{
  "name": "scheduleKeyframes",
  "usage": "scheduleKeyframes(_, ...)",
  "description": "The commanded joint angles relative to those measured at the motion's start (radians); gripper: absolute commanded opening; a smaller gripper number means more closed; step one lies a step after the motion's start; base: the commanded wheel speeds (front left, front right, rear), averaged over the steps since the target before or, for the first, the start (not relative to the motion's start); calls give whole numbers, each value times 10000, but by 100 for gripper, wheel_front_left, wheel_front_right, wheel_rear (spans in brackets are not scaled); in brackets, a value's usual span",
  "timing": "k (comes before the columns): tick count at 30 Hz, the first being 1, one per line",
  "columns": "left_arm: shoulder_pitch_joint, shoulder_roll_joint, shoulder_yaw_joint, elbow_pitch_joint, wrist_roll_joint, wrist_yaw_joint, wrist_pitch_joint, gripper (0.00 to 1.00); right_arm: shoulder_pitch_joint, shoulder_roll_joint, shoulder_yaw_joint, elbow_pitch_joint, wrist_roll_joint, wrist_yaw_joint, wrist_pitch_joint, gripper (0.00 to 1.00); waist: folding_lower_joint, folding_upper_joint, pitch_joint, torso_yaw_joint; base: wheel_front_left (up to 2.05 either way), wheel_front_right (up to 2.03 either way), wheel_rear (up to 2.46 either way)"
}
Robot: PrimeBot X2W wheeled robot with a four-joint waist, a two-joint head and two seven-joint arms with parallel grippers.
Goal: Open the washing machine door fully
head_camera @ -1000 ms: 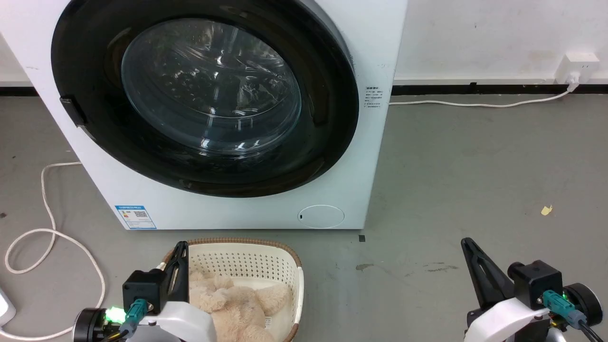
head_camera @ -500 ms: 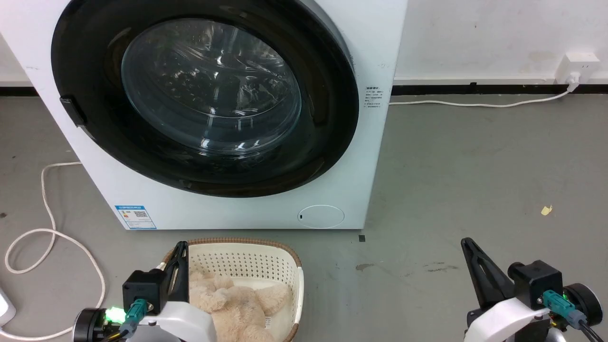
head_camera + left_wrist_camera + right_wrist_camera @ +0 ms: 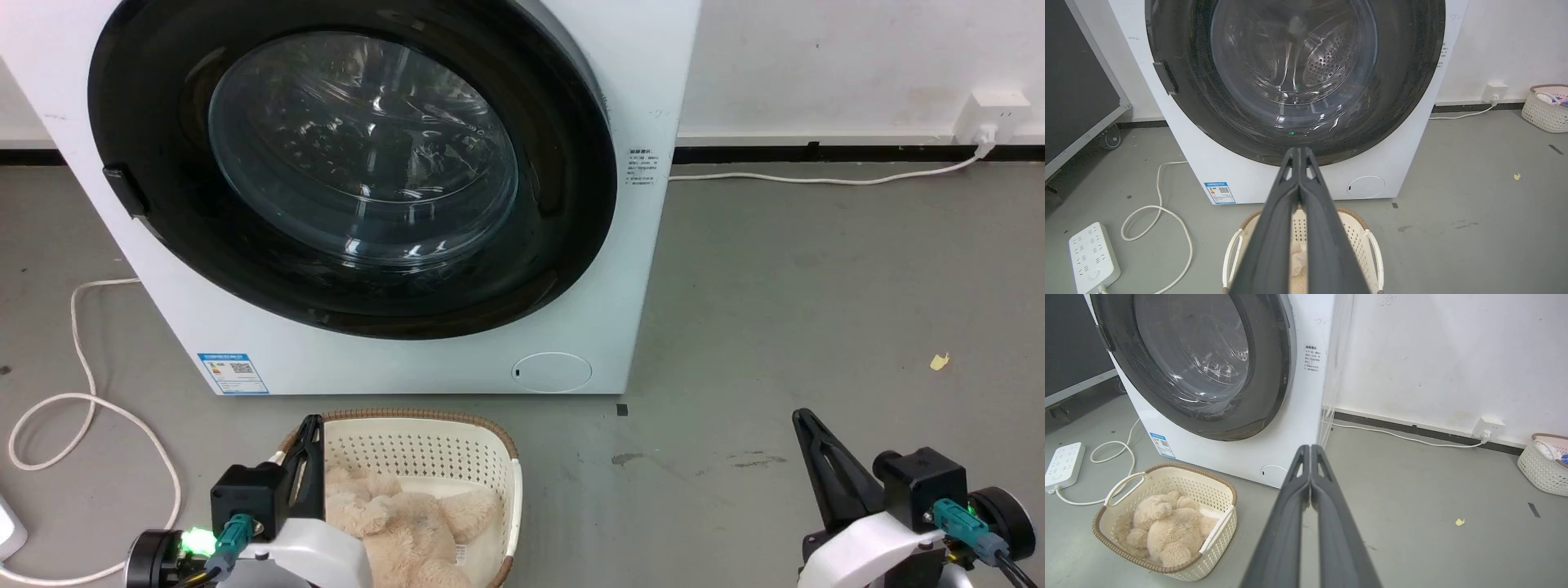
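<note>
No change since a second ago: left pincer (image 3: 310, 426) at 7 o'clock and right pincer (image 3: 805, 421) at 5 o'clock pressed closed, empty, well apart from the washing machine door (image 3: 359, 163), apparently shut at 12 o'clock, so opening not yet begun.

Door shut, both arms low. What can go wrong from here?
1. Left gripper and right gripper are shut; the small dark tab on the left edge of the washing machine door may be missed or slip.
2. The basket sits just before the door; a reaching arm may knock it.
3. Floor cable could snag the robot.
</note>
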Motion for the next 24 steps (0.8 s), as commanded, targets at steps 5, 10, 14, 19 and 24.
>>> scheduleKeyframes(5,-156,5,1,-34,32,24,3,0,-115,40,-7,22,5,8,5,0,0,0,0,0,0,0,0)
scheduleKeyframes(10,-156,5,1,-34,32,24,3,0,-115,40,-7,22,5,8,5,0,0,0,0,0,0,0,0)
scheduleKeyframes(14,-156,5,1,-34,32,24,3,0,-115,40,-7,22,5,8,5,0,0,0,0,0,0,0,0)
scheduleKeyframes(19,-156,5,1,-34,32,24,3,0,-115,40,-7,22,5,8,5,0,0,0,0,0,0,0,0)
scheduleKeyframes(24,-156,5,1,-34,32,24,3,0,-115,40,-7,22,5,8,5,0,0,0,0,0,0,0,0)
